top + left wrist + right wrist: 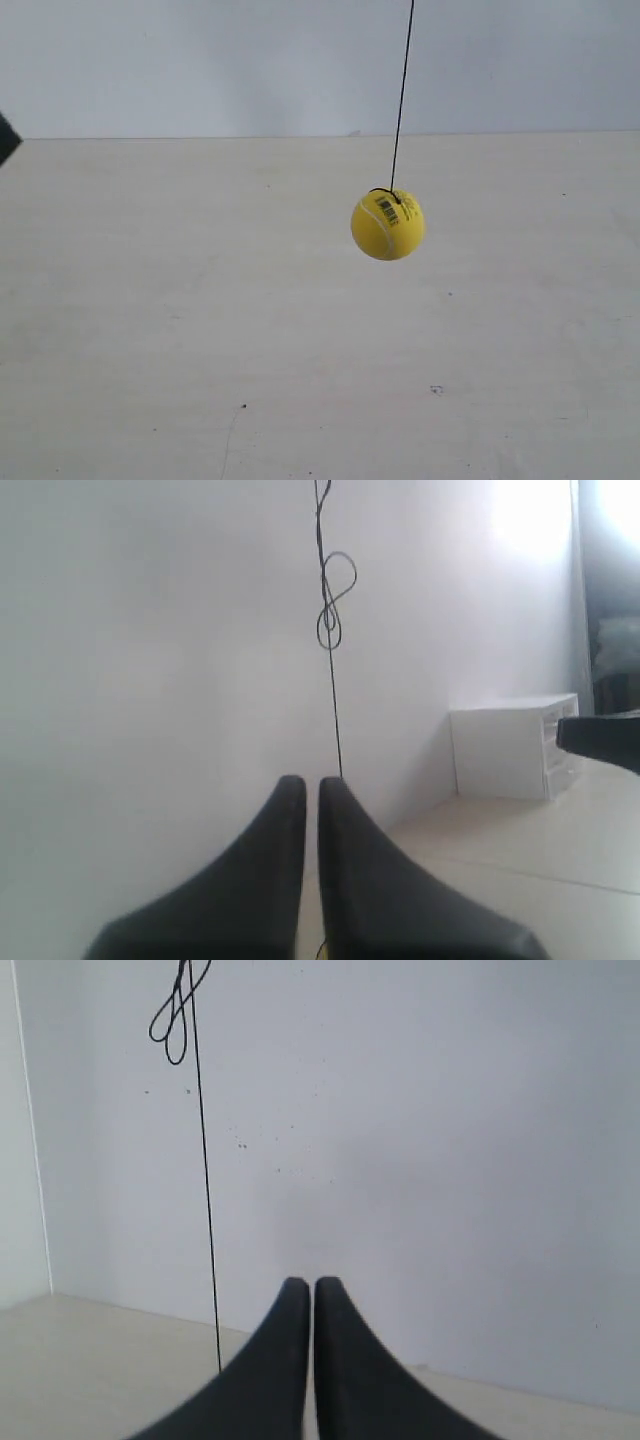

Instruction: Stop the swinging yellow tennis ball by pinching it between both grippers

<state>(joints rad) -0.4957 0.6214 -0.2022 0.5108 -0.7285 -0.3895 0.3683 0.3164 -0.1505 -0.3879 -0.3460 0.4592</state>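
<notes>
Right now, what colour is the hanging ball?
Ball: bright yellow, white seam; clearest in the exterior view.

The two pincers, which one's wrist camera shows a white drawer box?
The left pincer: its view has a white drawer box by the wall. The right pincer sees only wall, table and string.

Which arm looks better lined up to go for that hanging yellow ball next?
Probably left: in its wrist view the black string lines up almost exactly with the left claw; from the right claw it hangs clearly offset.
</notes>
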